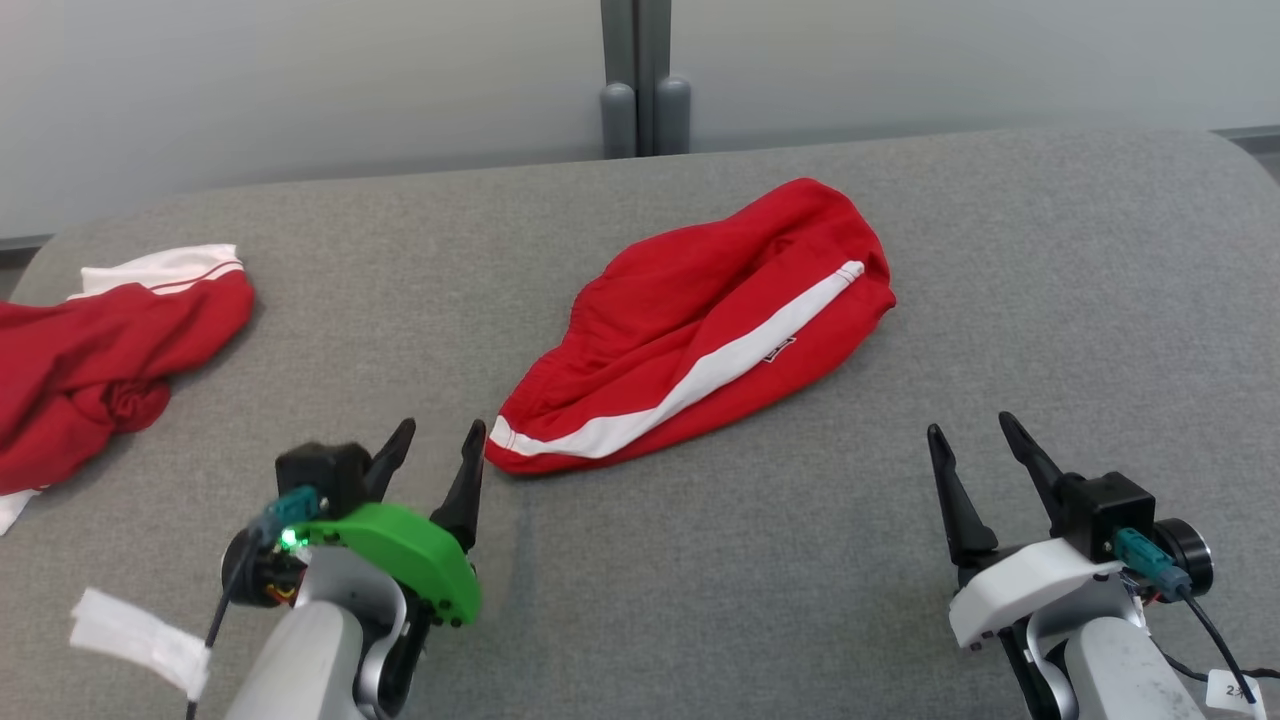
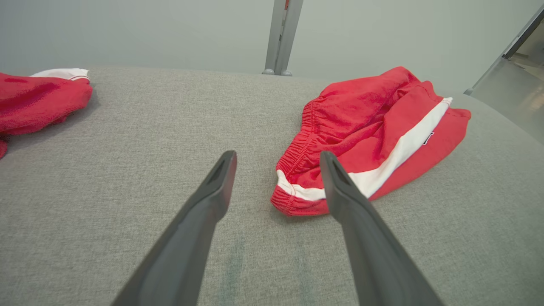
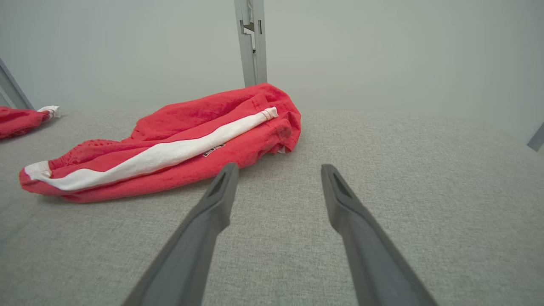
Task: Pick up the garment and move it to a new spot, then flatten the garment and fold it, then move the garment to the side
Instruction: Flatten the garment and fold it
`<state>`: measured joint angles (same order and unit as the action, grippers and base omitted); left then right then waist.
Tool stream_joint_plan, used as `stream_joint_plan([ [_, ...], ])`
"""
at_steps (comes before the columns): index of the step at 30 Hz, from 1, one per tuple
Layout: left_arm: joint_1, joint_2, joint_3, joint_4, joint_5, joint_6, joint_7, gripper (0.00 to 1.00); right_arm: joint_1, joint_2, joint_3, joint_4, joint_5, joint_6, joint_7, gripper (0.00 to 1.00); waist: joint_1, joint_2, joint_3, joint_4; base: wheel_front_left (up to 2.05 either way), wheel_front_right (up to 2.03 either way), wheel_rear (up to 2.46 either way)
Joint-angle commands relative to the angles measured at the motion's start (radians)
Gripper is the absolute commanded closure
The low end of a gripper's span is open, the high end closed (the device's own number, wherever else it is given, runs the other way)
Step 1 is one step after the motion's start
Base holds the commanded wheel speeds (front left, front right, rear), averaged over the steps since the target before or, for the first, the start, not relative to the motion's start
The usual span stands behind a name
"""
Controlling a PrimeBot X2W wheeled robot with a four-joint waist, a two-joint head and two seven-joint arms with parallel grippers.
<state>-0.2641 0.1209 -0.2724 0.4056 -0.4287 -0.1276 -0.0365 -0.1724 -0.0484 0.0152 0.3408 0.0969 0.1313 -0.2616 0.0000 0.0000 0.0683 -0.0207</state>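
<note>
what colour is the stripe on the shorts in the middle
White, on red shorts; clearest in the head view.

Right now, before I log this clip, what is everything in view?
striped garment: one, red with a white side stripe, crumpled mid-surface
second garment: one, red with white trim, bunched at the surface's left edge
padded surface: one, grey fabric, under both garments
post: one, grey, upright behind the far edge
left claw: one, dark fingers, green cover, open, close beside the striped garment's elastic end
right claw: one, dark fingers, white cover, open, over bare surface at the right
</note>
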Motion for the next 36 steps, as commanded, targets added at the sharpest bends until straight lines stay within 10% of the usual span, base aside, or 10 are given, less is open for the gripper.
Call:
stream_joint_plan([
  [1, -0.041, 0.014, -0.014, 0.016, -0.021, -0.004, 0.04, 0.0, -0.013, -0.004, 0.005, 0.005, -0.001, -0.001, -0.005, 0.0, 0.0, 0.0, 0.017, -0.014, 0.0, 0.0, 0.0],
  [13, -0.21, 0.081, -0.135, 0.148, -0.173, -0.004, 0.284, 0.0, -0.046, -0.004, 0.012, 0.022, -0.01, -0.001, -0.005, 0.0, 0.0, 0.0, 0.089, -0.066, 0.0, 0.0, 0.0],
  [29, -0.25, 0.124, -0.27, 0.184, -0.3, -0.003, 0.272, 0.01, -0.053, -0.004, 0.018, 0.019, -0.024, -0.001, -0.005, 0.0, 0.0, 0.0, 0.1, -0.078, 0.0, 0.0, 0.0],
  [31, -0.26, 0.121, -0.275, 0.212, -0.305, -0.003, 0.282, 0.48, -0.054, -0.003, 0.021, 0.018, -0.027, -0.001, -0.005, 0.0, 0.0, 0.0, 0.101, -0.079, 0.0, 0.0, 0.0],
  [36, -0.276, 0.105, -0.279, 0.24, -0.319, -0.003, 0.239, 0.96, -0.078, -0.003, 0.026, 0.01, -0.045, -0.001, -0.005, 0.0, 0.0, 0.0, 0.109, -0.075, 0.0, 0.0, 0.0],
])
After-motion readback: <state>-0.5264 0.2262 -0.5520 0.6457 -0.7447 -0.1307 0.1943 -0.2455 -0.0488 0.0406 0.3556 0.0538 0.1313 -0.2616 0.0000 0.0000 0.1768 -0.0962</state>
